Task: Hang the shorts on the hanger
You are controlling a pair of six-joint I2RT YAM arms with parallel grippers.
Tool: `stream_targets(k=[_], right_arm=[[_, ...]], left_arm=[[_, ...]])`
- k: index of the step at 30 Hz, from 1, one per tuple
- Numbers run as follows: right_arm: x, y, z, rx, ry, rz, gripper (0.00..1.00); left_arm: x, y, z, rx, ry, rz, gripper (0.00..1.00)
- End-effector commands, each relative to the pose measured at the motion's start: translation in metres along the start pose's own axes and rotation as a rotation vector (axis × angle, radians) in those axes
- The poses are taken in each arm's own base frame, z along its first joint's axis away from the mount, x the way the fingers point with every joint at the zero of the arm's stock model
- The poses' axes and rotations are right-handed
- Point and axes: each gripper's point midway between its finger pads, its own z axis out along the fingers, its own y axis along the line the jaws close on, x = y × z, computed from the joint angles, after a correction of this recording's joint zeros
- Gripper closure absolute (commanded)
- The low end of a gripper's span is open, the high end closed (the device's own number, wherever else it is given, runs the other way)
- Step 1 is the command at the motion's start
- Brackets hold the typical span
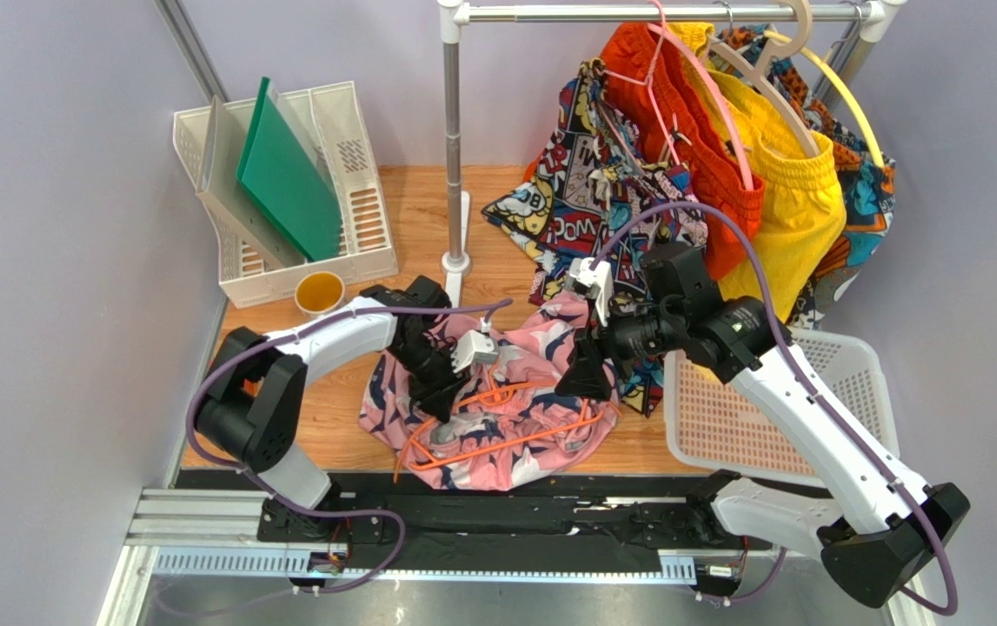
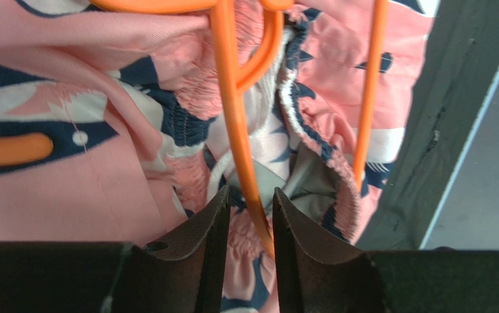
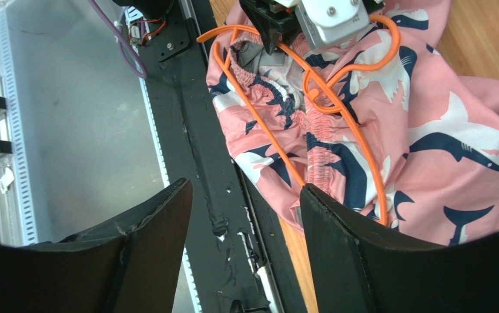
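Observation:
The pink shorts (image 1: pixel 532 342) with a navy and white print lie crumpled on the wooden table near its front edge. The orange hanger (image 1: pixel 503 441) lies on top of them, its hook by the elastic waistband (image 3: pixel 324 124). My left gripper (image 1: pixel 445 385) is down on the shorts. In the left wrist view its jaws (image 2: pixel 251 190) are nearly closed around one thin bar of the hanger (image 2: pixel 232 117). My right gripper (image 1: pixel 588 378) hovers at the shorts' right side. In the right wrist view it (image 3: pixel 245 186) is wide open and empty over the black front rail.
A white basket (image 1: pixel 843 378) sits at the right. A rail (image 1: pixel 451 144) at the back carries comic-print (image 1: pixel 582 196), orange (image 1: pixel 673 91) and yellow shorts (image 1: pixel 791 183). A white file tray with a green board (image 1: pixel 288 170) and a cup (image 1: pixel 321 291) stand at the back left.

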Motion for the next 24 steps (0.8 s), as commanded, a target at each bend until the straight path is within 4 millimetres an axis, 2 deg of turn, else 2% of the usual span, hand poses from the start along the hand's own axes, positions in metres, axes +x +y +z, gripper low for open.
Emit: stream_targets(k=[1, 2, 4, 5, 6, 9, 14, 16, 20, 24], right_arm=[[-0.014, 0.005, -0.003, -0.035, -0.028, 0.046, 0.33], [-0.014, 0.003, -0.004, -0.03, -0.03, 0.054, 0.31], [-0.015, 0.003, -0.005, -0.034, -0.029, 0.069, 0.26], [-0.015, 0.002, -0.005, -0.034, -0.03, 0.076, 0.25], [-0.014, 0.002, -0.006, -0.034, -0.027, 0.082, 0.23], [-0.016, 0.001, -0.006, -0.035, -0.029, 0.089, 0.16], [-0.024, 0.001, 0.0, -0.077, -0.027, 0.126, 0.12], [-0.035, 0.001, 0.0, -0.083, -0.049, 0.134, 0.12], [-0.064, 0.009, 0.0, -0.151, -0.11, 0.135, 0.12], [-0.083, 0.012, 0.002, -0.199, -0.138, 0.168, 0.21]], left_arm=[[-0.01, 0.017, 0.005, -0.053, 0.0, 0.004, 0.65], [-0.01, 0.017, 0.006, -0.049, 0.004, -0.004, 0.66], [-0.011, 0.011, 0.004, -0.027, 0.004, -0.004, 0.76], [-0.016, 0.007, -0.002, -0.03, -0.014, 0.01, 0.95], [-0.02, 0.003, -0.006, -0.028, -0.031, 0.017, 1.0], [-0.04, -0.016, -0.036, -0.069, -0.109, 0.06, 1.0], [-0.069, -0.044, -0.096, -0.254, -0.218, 0.193, 1.0], [-0.077, -0.055, -0.116, -0.325, -0.263, 0.284, 1.0], [-0.082, -0.066, -0.136, -0.462, -0.272, 0.457, 1.0], [-0.088, -0.071, -0.139, -0.515, -0.25, 0.548, 1.0]])
